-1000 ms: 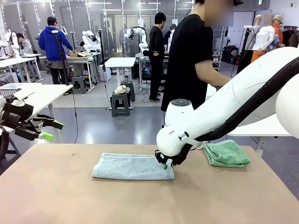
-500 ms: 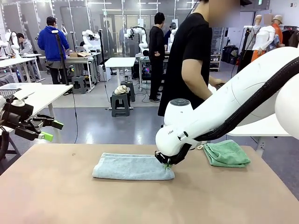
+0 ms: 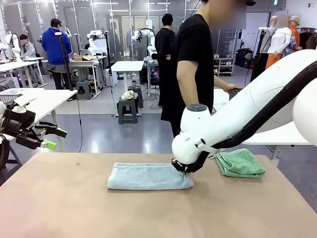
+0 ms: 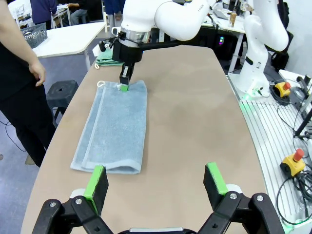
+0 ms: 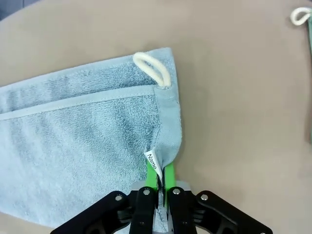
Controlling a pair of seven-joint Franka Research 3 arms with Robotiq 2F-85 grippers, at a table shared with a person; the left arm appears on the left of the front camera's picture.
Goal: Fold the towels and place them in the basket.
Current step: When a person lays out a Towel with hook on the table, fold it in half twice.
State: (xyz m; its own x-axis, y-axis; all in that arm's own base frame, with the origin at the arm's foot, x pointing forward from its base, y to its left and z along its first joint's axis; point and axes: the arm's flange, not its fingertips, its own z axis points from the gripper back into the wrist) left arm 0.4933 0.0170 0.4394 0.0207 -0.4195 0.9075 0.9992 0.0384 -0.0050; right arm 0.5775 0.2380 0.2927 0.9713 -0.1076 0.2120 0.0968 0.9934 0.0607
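Two towels lie on the table (image 3: 59,208): one pale blue-grey towel (image 3: 148,176), folded into a long strip near the middle, and one mint green towel (image 3: 240,163), folded smaller, near the table's right far edge, apart from the first. The right gripper (image 3: 184,172) is clenched on the right end of the blue-grey towel. In the right wrist view the two green pads (image 5: 152,173) stand close together with the towel's hem and its white tag (image 5: 154,163) pinched between them; a cream hanging loop (image 5: 152,68) shows at the corner, which the front view hides behind the arm. The left gripper (image 3: 51,138) hangs released beyond the table's left edge, its two fingers wide apart in the left wrist view. A person (image 3: 198,64) stands at the far side. On a side table in the left wrist view stands a grey basket (image 4: 34,35), small and partly cut off
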